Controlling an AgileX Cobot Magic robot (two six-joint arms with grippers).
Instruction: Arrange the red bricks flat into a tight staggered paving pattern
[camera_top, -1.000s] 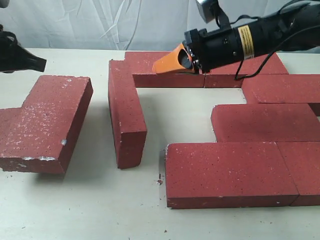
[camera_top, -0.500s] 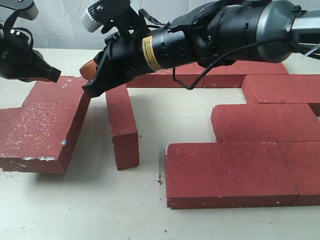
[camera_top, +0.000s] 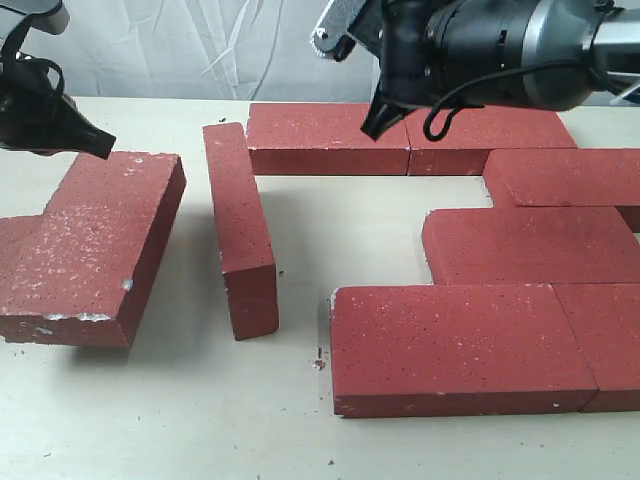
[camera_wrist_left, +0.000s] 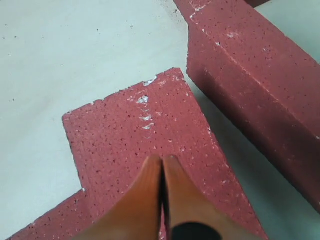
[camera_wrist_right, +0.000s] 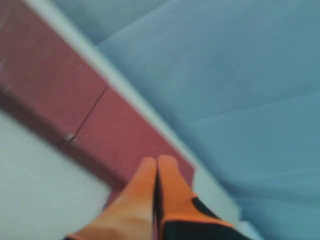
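Several red bricks lie flat on the pale table. One red brick (camera_top: 240, 225) (camera_wrist_left: 260, 90) stands on its long edge between the left pair (camera_top: 100, 240) and the laid group (camera_top: 450, 345). My left gripper (camera_top: 105, 147) (camera_wrist_left: 162, 158) is shut and empty, its orange tips well above the top face of the left brick (camera_wrist_left: 140, 130). My right arm (camera_top: 480, 45) hangs over the back row (camera_top: 330, 135). Its gripper (camera_wrist_right: 157, 161) is shut and empty above those back bricks (camera_wrist_right: 115, 125), and that view is blurred.
Flat bricks at the right (camera_top: 565, 175) (camera_top: 530, 245) form stepped rows with a bare pocket of table (camera_top: 350, 230) between them and the on-edge brick. A pale crumpled backdrop (camera_top: 200, 50) runs behind the table. Small crumbs (camera_top: 318, 362) lie by the front brick.
The right arm swept left to the on-edge brick, which turned a little leftward, then pulled back up and right over the back row. The left gripper barely moved.
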